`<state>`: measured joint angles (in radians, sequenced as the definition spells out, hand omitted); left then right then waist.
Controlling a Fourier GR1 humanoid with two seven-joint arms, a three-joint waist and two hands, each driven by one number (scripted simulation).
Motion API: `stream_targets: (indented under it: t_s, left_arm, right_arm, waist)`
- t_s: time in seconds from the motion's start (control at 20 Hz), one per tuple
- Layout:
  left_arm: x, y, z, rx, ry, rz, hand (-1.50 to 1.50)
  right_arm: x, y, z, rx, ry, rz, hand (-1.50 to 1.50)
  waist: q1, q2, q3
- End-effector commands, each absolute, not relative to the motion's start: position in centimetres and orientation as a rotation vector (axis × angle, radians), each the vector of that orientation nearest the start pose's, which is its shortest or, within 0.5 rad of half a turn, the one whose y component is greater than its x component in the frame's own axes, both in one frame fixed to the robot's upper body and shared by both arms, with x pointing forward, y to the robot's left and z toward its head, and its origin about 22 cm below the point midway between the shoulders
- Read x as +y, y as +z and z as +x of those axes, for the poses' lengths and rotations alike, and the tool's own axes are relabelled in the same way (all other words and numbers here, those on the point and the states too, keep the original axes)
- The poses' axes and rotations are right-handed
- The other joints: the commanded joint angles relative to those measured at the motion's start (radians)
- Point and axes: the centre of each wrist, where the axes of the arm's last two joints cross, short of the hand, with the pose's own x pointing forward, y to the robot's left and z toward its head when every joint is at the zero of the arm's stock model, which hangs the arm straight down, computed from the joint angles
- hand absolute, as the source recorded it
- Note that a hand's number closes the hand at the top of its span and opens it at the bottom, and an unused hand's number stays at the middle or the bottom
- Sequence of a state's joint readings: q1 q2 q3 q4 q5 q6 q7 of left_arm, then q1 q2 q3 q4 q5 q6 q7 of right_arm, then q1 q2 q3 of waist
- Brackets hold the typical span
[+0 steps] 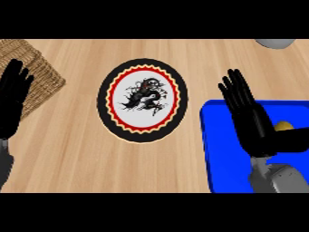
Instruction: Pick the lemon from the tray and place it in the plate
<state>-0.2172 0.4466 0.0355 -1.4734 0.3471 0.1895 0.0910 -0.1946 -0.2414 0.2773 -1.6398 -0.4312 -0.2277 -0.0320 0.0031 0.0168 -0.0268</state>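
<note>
The lemon (284,125) is mostly hidden: only a small yellow patch shows on the tray (217,149), just right of the right hand (253,122) and above its thumb, which extends sideways across the tray. Contact between thumb and lemon cannot be determined. The right hand is open, fingers straight and held together, pointing toward the upper left, with the palm over the tray's left part. The tray is a blue, smooth, rectangular form with rounded corners and a raised rim; its right and lower parts are cut off by the view's edges, and the grey right forearm covers part of its lower area. The plate (142,100) lies on the tabletop (76,158) between the two hands, apart from the tray. It is oval in appearance, with a black outer band, a red ring with a yellow zigzag border, and a white centre carrying a dark figure that is hard to make out. The left hand (6,106) rests open at the left edge, fingers straight and up, overlapping a woven wicker basket (46,74) that is cut off at the upper left corner. A grey rounded object (275,43) is cut off at the top right; its identity cannot be told. The tabletop is light wood with visible grain.
</note>
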Motion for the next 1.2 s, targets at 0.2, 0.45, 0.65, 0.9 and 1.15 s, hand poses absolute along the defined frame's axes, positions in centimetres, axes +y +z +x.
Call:
stream_targets:
  t_s: [0.2, 0.45, 0.65, 0.9, 1.15]
  left_arm:
    - [35.9, 4.7, 25.6, -1.528, -0.143, 0.471, 0.00]
    - [35.3, 2.5, 24.0, -1.477, -0.234, 0.484, 0.00]
    - [34.5, 0.3, 22.4, -1.496, -0.266, 0.453, 0.00]
    - [34.2, -0.8, 22.1, -1.506, -0.279, 0.480, 0.00]
    - [34.3, 0.7, 21.7, -1.509, -0.286, 0.482, 0.00]
  right_arm:
    - [-28.4, 9.0, 27.2, -1.888, -0.759, -0.109, -1.50]
    - [-35.3, 6.6, 25.2, -1.772, -0.928, -0.945, -1.50]
    - [-30.4, 5.9, 24.8, -1.764, -1.160, -1.108, -1.50]
    - [-25.5, 6.0, 19.9, -1.779, -1.100, -1.066, -1.50]
    - [-27.7, 4.2, 15.9, -1.572, -0.792, -1.010, -1.50]
  waist:
    - [-0.051, -0.030, 0.032]
    - [-0.058, -0.019, 0.023]
    - [-0.015, -0.021, 0.025]
    - [-0.012, -0.019, 0.026]
    - [-0.005, -0.017, 0.023]
